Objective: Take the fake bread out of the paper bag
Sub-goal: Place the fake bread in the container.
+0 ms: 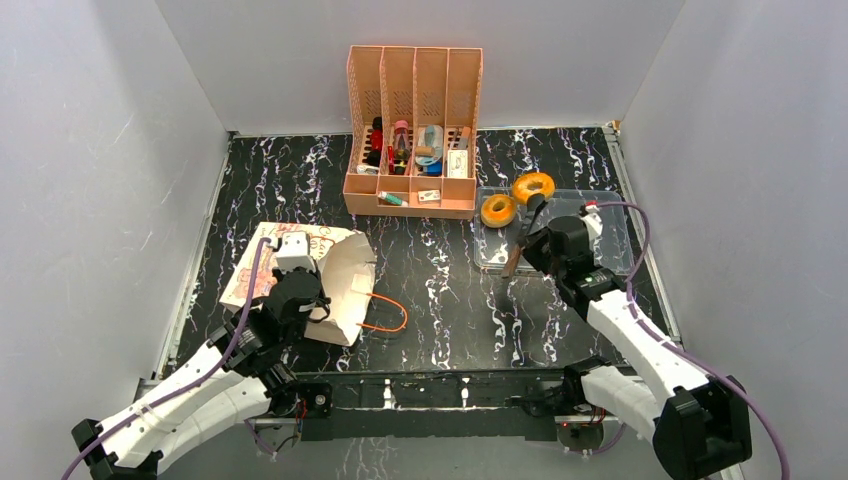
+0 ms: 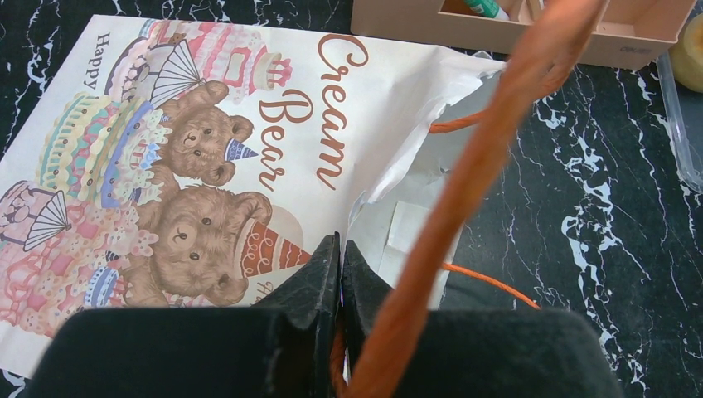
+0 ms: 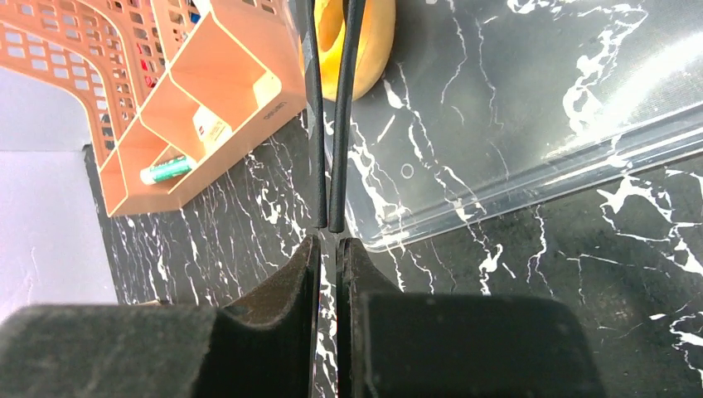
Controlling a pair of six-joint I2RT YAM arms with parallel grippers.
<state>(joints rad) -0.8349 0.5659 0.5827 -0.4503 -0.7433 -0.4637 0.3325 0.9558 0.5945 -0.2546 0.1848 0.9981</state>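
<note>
The paper bag (image 1: 342,268) opens toward the right gripper (image 3: 330,240), clamped on black tongs (image 3: 316,124); left gripper (image 2: 340,245) pinches its paper rim.

Pincer (image 3: 330,242) pinching thin black tongs (image 3: 316,124).
Tong tips at yellow bread ring (image 3: 373,41) in clear tray (image 3: 514,99); organizer (image 3: 166,99) left.

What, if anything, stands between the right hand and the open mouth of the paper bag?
Nothing visible does: only tabletop lies between the right hand, which grips tongs, and the paper bag. Its loose orange handle lies at the mouth; the organizer stands farther back.
</note>
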